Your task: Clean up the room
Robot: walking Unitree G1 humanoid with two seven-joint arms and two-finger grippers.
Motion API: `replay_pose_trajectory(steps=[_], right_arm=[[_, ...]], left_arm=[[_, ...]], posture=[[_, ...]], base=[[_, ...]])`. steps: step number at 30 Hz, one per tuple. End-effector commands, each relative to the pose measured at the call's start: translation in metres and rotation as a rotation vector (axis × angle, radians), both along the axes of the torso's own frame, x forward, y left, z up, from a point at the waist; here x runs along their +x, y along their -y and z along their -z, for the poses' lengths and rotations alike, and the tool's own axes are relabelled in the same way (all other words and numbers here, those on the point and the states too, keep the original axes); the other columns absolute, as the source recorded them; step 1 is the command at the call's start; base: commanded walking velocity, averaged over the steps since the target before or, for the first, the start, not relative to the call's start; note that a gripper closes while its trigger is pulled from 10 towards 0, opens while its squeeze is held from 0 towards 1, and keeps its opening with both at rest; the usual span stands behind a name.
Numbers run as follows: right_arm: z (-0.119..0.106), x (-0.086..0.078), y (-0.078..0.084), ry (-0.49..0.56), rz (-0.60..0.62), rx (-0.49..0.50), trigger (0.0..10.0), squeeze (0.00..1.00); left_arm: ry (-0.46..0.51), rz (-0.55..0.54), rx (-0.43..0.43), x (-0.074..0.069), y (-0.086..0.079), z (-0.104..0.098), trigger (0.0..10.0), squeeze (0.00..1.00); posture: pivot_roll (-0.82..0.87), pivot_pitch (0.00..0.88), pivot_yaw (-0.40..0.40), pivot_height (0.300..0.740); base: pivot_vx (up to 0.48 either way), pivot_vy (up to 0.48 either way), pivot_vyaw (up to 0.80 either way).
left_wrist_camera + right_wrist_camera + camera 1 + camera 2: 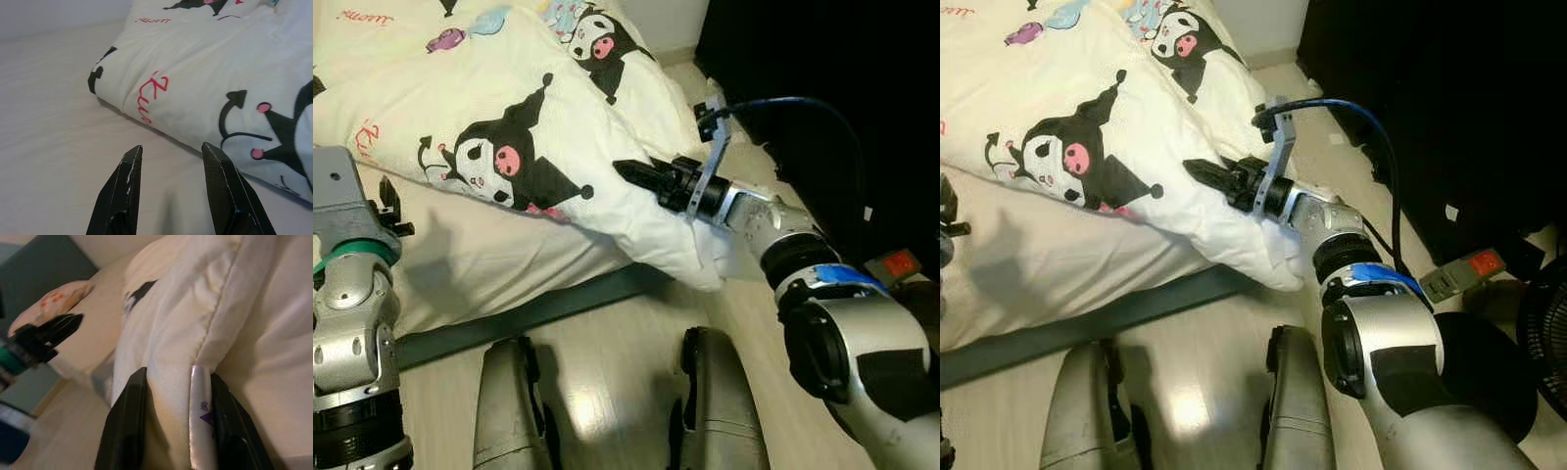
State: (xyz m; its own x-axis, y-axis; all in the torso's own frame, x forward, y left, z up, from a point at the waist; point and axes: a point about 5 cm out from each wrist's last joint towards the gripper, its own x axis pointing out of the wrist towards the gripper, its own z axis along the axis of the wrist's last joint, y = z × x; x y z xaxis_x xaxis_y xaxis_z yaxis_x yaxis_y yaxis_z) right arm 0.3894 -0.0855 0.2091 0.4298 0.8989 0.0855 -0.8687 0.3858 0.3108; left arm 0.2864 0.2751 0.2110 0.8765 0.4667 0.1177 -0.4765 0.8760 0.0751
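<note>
Right tool [628,171]: pinching the corner of the cartoon-print duvet [509,108], fabric filling the gap between its fingers.
Left tool [171,161]: hovering over the bed sheet [54,122], fingers parted and holding nothing.
Duvet: lying across the bed, its corner overhanging the edge.

On the bed [460,264] lies one cartoon-print quilt [509,108], with two grippers by it: the right gripper [641,176] and the left gripper [171,191].

we log: grey bed frame [538,311] under mattress edge | pale wood floor [607,372] | dark cabinet [1449,117] at right | black fan [1545,333] far right, on floor
</note>
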Motion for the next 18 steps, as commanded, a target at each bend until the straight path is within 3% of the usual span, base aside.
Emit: replay_pose_trajectory(steps=[1, 3, 4, 6, 10, 12, 14, 15, 18], right_arm=[[0.001, -0.006, -0.011, 0.022, -0.105, -0.032, 0.0, 0.00], [0.006, -0.014, -0.024, 0.037, -0.225, -0.065, 0.0, 0.00], [0.006, -0.014, -0.024, 0.037, -0.225, -0.065, 0.0, 0.00], [0.018, -0.031, -0.047, 0.062, -0.428, -0.127, 0.0, 0.00], [0.030, -0.043, -0.060, 0.074, -0.523, -0.170, 0.0, 0.00], [0.046, -0.058, -0.069, 0.080, -0.619, -0.230, 0.0, 0.00], [0.054, -0.064, -0.071, 0.083, -0.651, -0.261, 0.0, 0.00], [0.078, -0.075, -0.069, 0.065, -0.665, -0.357, 0.0, 0.00], [0.092, -0.079, -0.065, 0.055, -0.659, -0.413, 0.0, 0.00]], left_arm=[[-0.017, -0.006, -0.015, -0.001, 0.000, 0.006, 10.0, 0.00], [-0.017, -0.004, -0.019, -0.001, 0.001, 0.006, 10.0, 0.00], [-0.017, -0.004, -0.019, -0.001, 0.001, 0.006, 10.0, 0.00], [-0.011, -0.003, -0.023, -0.001, 0.002, 0.005, 10.0, 0.00], [-0.003, -0.005, -0.026, 0.000, 0.002, 0.003, 10.0, 0.00], [0.012, -0.009, -0.031, 0.000, 0.001, -0.001, 10.0, 0.00], [0.019, -0.009, -0.035, 0.000, 0.000, -0.003, 10.0, 0.00], [0.047, -0.012, -0.051, 0.001, -0.001, -0.011, 10.0, 0.00], [0.065, -0.011, -0.055, 0.001, -0.002, -0.016, 10.0, 0.00]], posture=[[0.09, 0.215, 0.008, 0.524], [0.09, 0.215, 0.006, 0.524], [0.09, 0.215, 0.006, 0.524], [0.09, 0.214, 0.002, 0.524], [0.09, 0.214, 0.001, 0.524], [0.10, 0.215, -0.001, 0.524], [0.09, 0.216, -0.003, 0.524], [0.09, 0.217, -0.007, 0.524], [0.09, 0.218, -0.008, 0.524]], base=[[0.000, 0.000, 0.00], [0.000, 0.000, 0.00], [0.000, 0.000, 0.00], [0.000, 0.000, 0.00], [0.000, 0.000, 0.00], [0.000, 0.000, 0.00], [0.000, 0.000, 0.00], [0.000, 0.000, 0.00], [0.000, 0.000, 0.00]])
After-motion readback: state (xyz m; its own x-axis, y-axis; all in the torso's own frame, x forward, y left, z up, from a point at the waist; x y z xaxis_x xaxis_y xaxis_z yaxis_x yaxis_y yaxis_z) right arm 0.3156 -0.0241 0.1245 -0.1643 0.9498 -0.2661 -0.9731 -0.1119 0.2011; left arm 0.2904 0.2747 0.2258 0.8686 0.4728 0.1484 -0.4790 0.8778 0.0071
